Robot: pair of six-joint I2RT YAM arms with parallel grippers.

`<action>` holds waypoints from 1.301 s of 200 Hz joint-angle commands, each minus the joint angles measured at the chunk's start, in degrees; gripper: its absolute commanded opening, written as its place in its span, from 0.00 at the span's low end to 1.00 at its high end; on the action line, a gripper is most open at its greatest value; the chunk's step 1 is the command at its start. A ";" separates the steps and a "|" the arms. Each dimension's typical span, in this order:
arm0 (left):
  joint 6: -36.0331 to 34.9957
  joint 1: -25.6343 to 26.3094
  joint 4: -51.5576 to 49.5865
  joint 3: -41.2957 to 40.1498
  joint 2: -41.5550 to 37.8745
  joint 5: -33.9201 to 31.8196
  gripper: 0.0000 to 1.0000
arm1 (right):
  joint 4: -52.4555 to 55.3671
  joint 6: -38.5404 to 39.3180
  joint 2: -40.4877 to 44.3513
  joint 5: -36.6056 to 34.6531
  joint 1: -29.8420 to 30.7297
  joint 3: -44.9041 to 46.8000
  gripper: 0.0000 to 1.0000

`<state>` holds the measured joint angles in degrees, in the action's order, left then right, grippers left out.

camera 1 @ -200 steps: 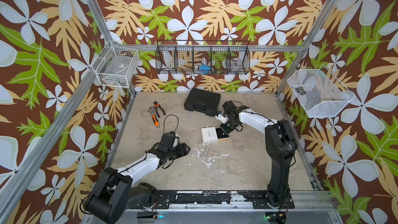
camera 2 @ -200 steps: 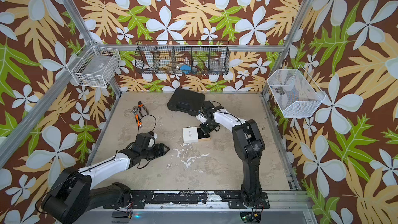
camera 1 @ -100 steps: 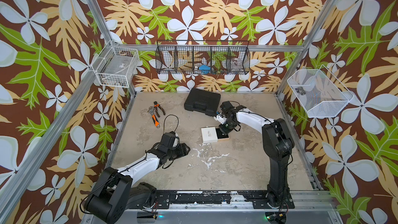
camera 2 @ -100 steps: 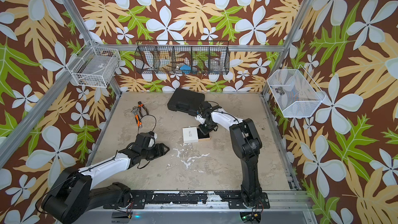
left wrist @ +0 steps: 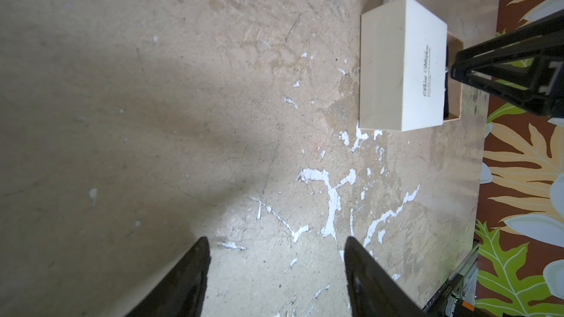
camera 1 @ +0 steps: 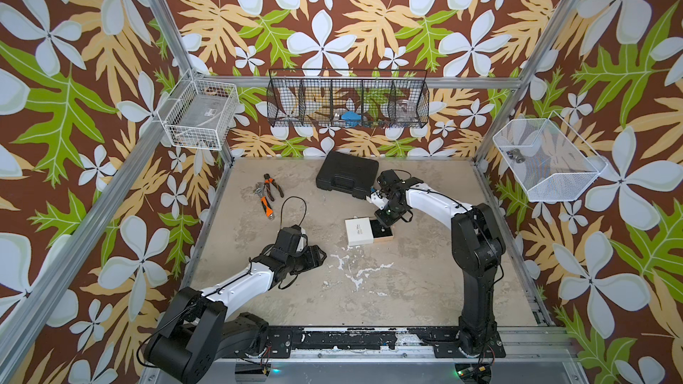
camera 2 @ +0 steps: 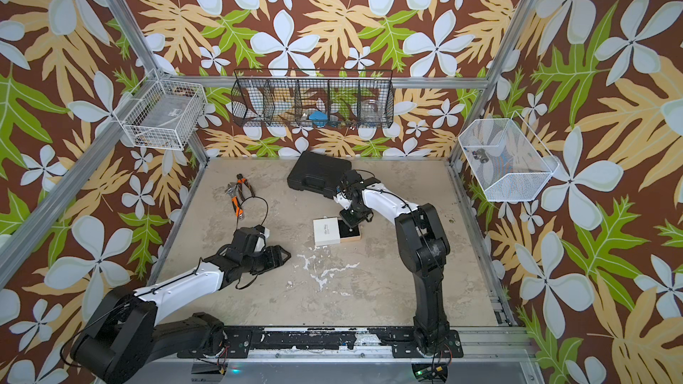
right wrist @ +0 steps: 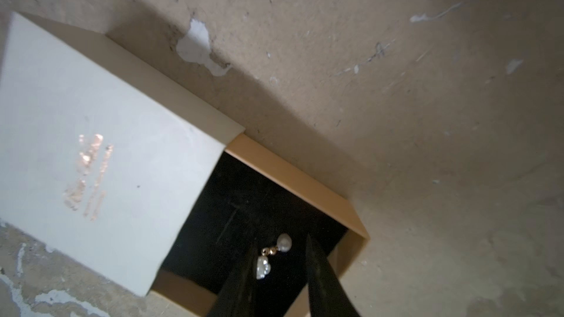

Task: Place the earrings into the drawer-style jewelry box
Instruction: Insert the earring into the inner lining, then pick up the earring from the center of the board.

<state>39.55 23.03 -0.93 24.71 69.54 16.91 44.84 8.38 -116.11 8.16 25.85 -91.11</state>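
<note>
Black plastic of the left gripper [camera 1: 320,253], well to the left of the drawer-style jewelry box [camera 2: 327,231], parked low over the table [camera 1: 406,282]. Jaws spread wide, fingers [left wrist: 193,272] clasping nothing, only bare flecked surface between them. Likely reason for the posture: held clear of the box so as not to crowd the other arm's work.

White card sleeve [left wrist: 396,65], the box's left half, flat on the table, print uppermost. Tan tray [right wrist: 293,183] drawn out from the sleeve's right side, black lining [right wrist: 244,202] exposed, presumably as a landing place.

One earring [right wrist: 271,254] over that lining, near the tray's outer end: pearl, small gold bead, pale heart-shaped drop. Position within the right gripper [camera 1: 385,221], poised directly above the box's tray: between two parted fingers [right wrist: 323,282], close against one inner face, clearly apart from the opposite one. Jaws loosened, gap wider than the earring. Whether clinging to the near pad or lying free on the lining, not discernible. Second earring not made out in any view.

Black case [camera 1: 347,174] behind the box, no part of the task.
</note>
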 commanded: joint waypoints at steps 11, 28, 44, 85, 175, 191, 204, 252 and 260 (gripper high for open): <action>0.00 -0.01 -1.56 0.69 -1.75 -0.57 0.70 | -0.14 -0.38 3.95 0.86 0.05 -0.17 0.35; 0.01 -0.01 -2.53 0.95 -3.16 -1.09 0.71 | -1.21 -1.07 7.44 1.73 0.04 1.45 0.35; 0.23 -0.01 -3.12 1.04 -4.92 -1.67 0.71 | -3.37 -2.53 12.12 3.43 0.10 4.40 0.34; 1.62 0.29 -4.81 0.87 -11.18 -3.57 0.68 | -18.55 -12.58 27.91 8.54 4.31 19.20 0.29; 4.09 1.53 -13.14 0.54 -23.57 -13.58 0.66 | -67.02 -15.90 44.27 -5.37 36.02 56.66 0.29; 3.98 1.46 -13.80 1.57 -24.92 -15.91 0.67 | -72.08 -13.42 41.54 -9.49 40.50 58.61 0.30; 3.63 1.42 -14.57 2.78 -25.65 -16.96 0.67 | -73.98 -12.43 38.53 -13.04 42.37 58.93 0.31; 1.60 1.40 -15.84 6.44 -26.10 -17.34 0.68 | -69.60 -12.92 26.95 -14.80 43.08 52.75 0.30; 1.29 1.41 -16.10 6.73 -26.03 -17.21 0.68 | -67.24 -12.78 25.06 -14.92 43.14 50.81 0.29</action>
<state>42.85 24.49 -15.59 30.24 43.35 0.43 -24.62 -5.21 -87.24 -3.73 68.79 -36.69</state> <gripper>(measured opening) 0.678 0.306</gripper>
